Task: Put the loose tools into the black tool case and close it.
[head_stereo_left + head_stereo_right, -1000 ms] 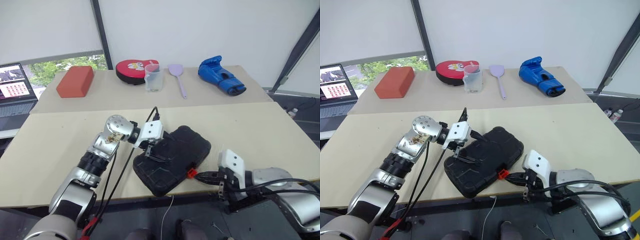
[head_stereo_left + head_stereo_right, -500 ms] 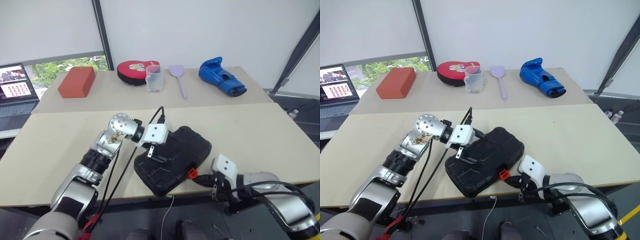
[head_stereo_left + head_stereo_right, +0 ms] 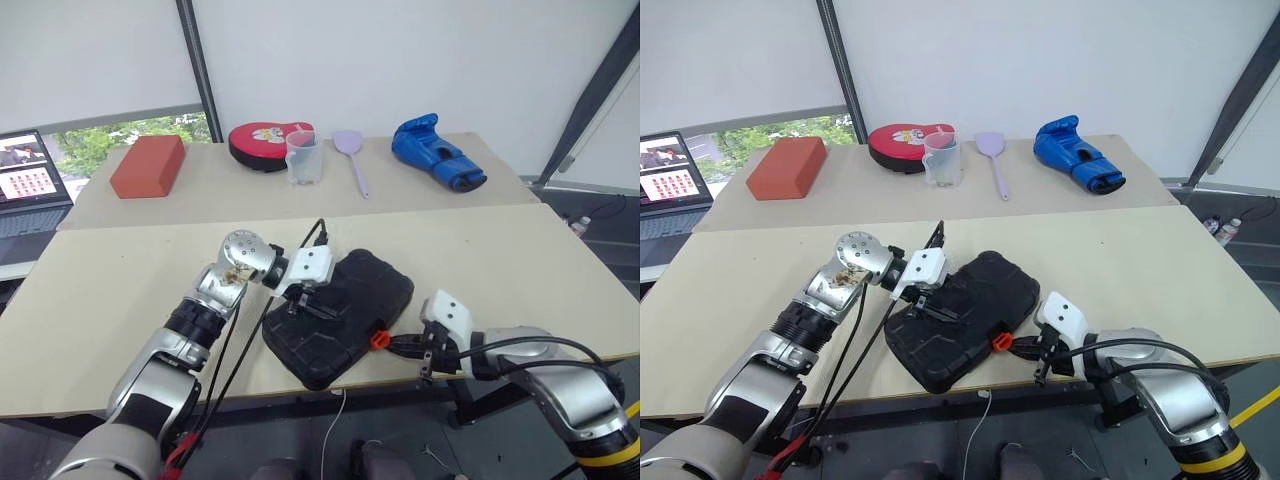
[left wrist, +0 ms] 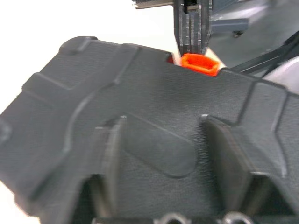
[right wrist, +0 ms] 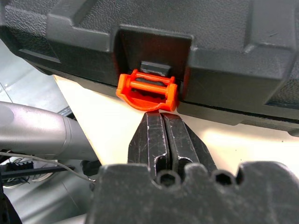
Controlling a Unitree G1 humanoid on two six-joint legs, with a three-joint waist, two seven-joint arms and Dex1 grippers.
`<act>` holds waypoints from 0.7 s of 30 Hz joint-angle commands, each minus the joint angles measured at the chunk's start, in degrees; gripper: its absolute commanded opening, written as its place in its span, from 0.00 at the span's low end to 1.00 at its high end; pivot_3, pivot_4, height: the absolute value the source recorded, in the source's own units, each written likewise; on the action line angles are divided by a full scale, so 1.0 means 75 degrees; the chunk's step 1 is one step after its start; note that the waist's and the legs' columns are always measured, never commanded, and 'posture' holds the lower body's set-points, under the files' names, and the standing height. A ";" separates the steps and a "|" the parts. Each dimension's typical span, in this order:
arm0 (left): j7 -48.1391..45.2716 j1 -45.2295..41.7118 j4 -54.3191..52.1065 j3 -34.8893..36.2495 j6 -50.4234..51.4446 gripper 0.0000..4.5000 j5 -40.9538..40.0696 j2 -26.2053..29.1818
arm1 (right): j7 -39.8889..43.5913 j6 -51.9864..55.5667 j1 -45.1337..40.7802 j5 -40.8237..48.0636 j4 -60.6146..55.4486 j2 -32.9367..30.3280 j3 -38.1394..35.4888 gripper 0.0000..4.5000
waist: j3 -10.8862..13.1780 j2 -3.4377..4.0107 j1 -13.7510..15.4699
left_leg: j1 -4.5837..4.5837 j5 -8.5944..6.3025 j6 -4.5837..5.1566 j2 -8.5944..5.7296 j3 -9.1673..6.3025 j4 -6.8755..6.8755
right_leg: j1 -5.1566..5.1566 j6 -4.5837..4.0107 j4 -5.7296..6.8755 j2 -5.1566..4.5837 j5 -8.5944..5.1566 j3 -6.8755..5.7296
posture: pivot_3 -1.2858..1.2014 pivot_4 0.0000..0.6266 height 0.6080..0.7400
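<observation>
At the orange latch (image 5: 148, 91), the pinched-shut right claw (image 5: 161, 122) has closed in; left claw's (image 3: 305, 297) spread seems narrower.

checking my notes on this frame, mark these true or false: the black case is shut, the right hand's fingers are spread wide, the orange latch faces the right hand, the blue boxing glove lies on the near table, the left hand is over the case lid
1. The black textured plastic tool case is shut: true.
2. The right hand has its fingers spread wide: false, they are pressed together.
3. The small orange latch faces the right hand: true, just ahead of its fingertips.
4. The blue boxing glove lies on the near table: false, on the far one.
5. The left hand is over the case lid: true.
</observation>
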 commanded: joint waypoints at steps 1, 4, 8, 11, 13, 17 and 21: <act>-0.0123 0.0313 0.0197 -0.0444 0.0171 0.27 0.0381 0.0078 | 0.0013 -0.0243 -0.0420 0.0401 -0.0690 0.0130 -0.0496 0.00 | 0.0000 0.0000 -0.0001 | 0.0000 0.0000 0.0000 0.0000 0.0000 0.0000 | 0.0000 0.0000 0.0000 0.0000 0.0000 0.0000 | 0.52 0.24 1.00; -0.0132 0.0337 0.0262 -0.0479 0.0074 0.07 0.0489 0.0122 | 0.0097 -0.0127 -0.0347 0.0544 -0.0839 0.0038 -0.0606 0.00 | 0.0000 0.0000 0.0005 | 0.0000 -0.0001 -0.0001 -0.0001 0.0000 0.0000 | 0.0000 0.0000 -0.0001 -0.0001 0.0000 0.0001 | 0.52 0.24 1.00; -0.0060 0.0369 0.0391 -0.0481 0.0245 0.00 0.0513 0.0079 | 0.0091 -0.0139 -0.0216 0.0564 -0.0925 0.0016 -0.0645 0.00 | 0.0000 0.0000 0.0002 | 0.0000 -0.0002 -0.0003 0.0001 0.0000 -0.0002 | 0.0000 0.0003 -0.0001 0.0000 -0.0001 0.0001 | 0.52 0.24 1.00; 0.0192 0.0349 0.0595 -0.0539 0.0300 0.00 0.0680 0.0003 | -0.0047 -0.0139 -0.0302 0.0463 -0.0819 0.0149 -0.0525 0.00 | -0.0003 -0.0002 0.0035 | 0.0002 -0.0003 -0.0003 0.0000 -0.0001 -0.0001 | 0.0007 0.0013 -0.0002 -0.0001 -0.0008 0.0000 | 0.52 0.24 1.00; 0.0252 0.0343 0.0699 -0.0585 0.0258 0.00 0.0727 -0.0018 | -0.0102 -0.0138 -0.0386 0.0402 -0.0737 0.0227 -0.0426 0.00 | -0.0004 -0.0003 0.0077 | 0.0002 -0.0007 0.0004 -0.0003 -0.0001 0.0001 | 0.0010 0.0014 -0.0003 -0.0008 -0.0007 -0.0001 | 0.52 0.24 1.00; 0.0309 0.0340 0.0848 -0.0627 0.0116 0.00 0.0760 0.0007 | -0.0143 -0.0178 -0.0473 0.0243 -0.0625 0.0208 -0.0346 0.00 | -0.0008 -0.0004 0.0086 | 0.0003 -0.0008 0.0006 -0.0005 0.0000 0.0001 | 0.0011 0.0015 -0.0003 -0.0007 -0.0005 0.0000 | 0.52 0.24 1.00; 0.0432 0.0309 0.0879 -0.0373 0.0149 0.00 0.0578 0.0104 | 0.0110 0.0130 -0.0370 0.0819 -0.0961 -0.0092 -0.1042 0.00 | -0.0009 -0.0004 0.0086 | 0.0003 -0.0009 0.0003 -0.0004 -0.0001 -0.0001 | 0.0010 0.0015 -0.0003 -0.0007 -0.0006 0.0000 | 0.52 0.24 1.00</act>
